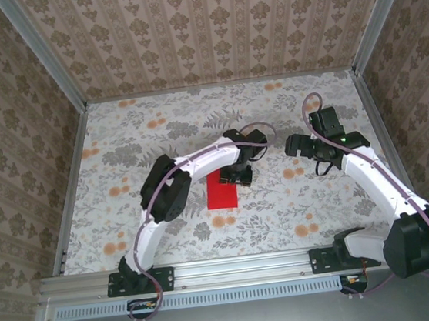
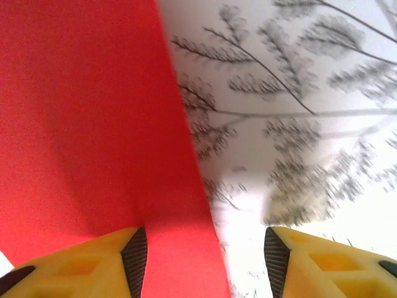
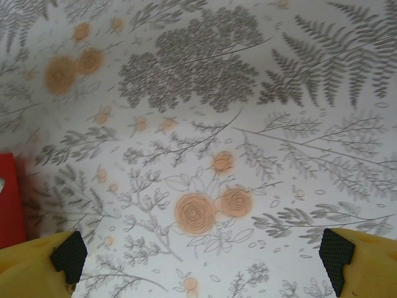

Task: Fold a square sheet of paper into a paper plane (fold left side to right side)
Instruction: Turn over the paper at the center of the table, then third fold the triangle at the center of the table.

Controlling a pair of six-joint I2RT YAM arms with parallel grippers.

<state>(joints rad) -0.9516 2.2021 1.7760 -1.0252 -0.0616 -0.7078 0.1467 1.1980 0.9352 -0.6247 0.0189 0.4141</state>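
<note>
The left tool is standing with its yellow fingers parted and gripping nothing. The right-hand edge of the red sheet of paper is running up between its dark pads, with the flowered bench showing beside it. The right tool is hanging wide open over the bench pattern, holding nothing, and a sliver of red is showing at its far left. Seen from above, the sheet is lying near the bench's middle, partly under the left tool and well apart from the right one.

Red paper; grey-and-orange floral table; yellow fingers.
</note>
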